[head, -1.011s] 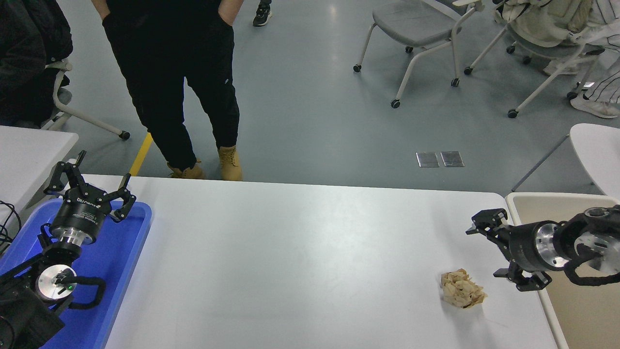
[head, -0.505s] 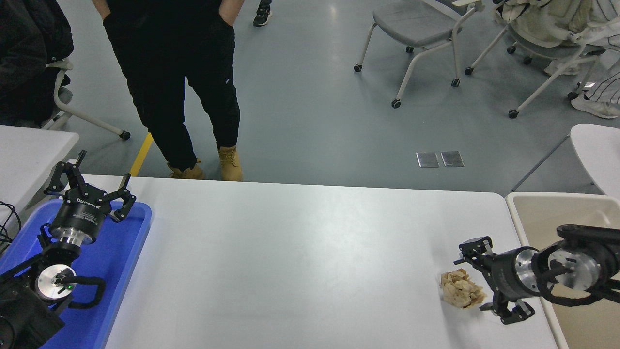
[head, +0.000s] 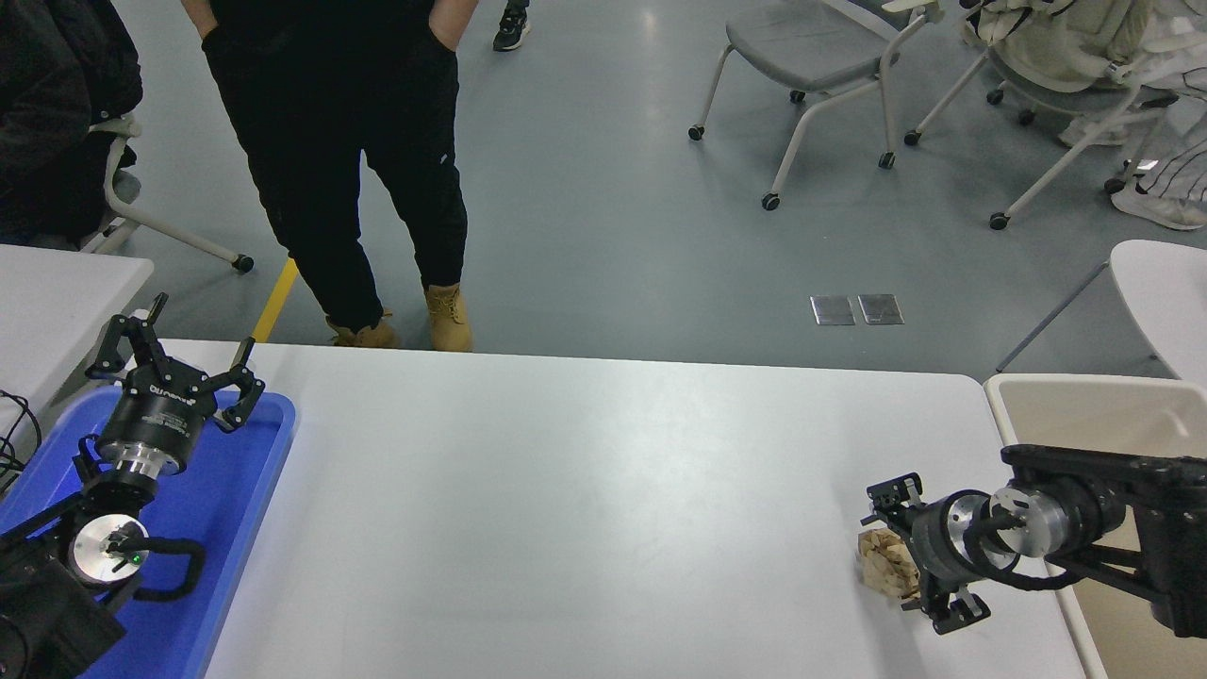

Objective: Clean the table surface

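Observation:
The table surface [head: 585, 509] is a wide matte white top with rounded corners. A crumpled beige paper ball [head: 884, 560] lies on it near the right edge. My right gripper [head: 907, 554] reaches in from the right, low over the table, with its open fingers on either side of the paper ball; its body hides part of the ball. My left gripper [head: 174, 351] is parked, open and empty, above the blue tray [head: 240, 490] at the lower left.
A beige bin [head: 1075, 410] stands against the table's right edge. A person in black trousers and tan boots [head: 358, 160] stands at the far side. Wheeled chairs [head: 820, 57] stand on the floor behind. Smaller white tabletops show at far left and far right.
My right gripper has come down and moved left from beside the bin, and now straddles the paper ball. The left arm has not moved.

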You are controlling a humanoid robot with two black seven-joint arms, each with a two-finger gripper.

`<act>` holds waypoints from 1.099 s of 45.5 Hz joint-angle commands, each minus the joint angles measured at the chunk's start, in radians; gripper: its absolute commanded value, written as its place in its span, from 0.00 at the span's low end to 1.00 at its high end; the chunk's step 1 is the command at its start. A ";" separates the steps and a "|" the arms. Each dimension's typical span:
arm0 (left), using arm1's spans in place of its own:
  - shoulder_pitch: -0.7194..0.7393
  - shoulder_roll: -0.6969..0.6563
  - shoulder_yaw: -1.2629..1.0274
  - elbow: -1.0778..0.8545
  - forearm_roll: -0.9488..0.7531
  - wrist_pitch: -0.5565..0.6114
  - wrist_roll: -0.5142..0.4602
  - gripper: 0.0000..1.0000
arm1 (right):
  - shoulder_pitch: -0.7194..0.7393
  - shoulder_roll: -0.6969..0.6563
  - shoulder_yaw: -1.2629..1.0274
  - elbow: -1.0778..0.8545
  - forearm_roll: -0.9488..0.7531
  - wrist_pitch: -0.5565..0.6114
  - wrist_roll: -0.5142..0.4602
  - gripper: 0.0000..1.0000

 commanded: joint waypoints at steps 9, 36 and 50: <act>0.000 0.000 0.000 0.000 0.000 0.000 0.000 1.00 | -0.015 0.060 -0.001 -0.096 0.003 0.002 -0.045 0.52; 0.000 0.000 0.000 0.000 0.000 0.000 0.000 1.00 | 0.060 -0.012 0.019 -0.028 0.041 0.007 -0.187 0.00; 0.000 0.000 0.000 0.000 0.000 0.000 0.000 1.00 | 0.187 -0.208 -0.003 0.179 0.043 0.004 -0.203 0.00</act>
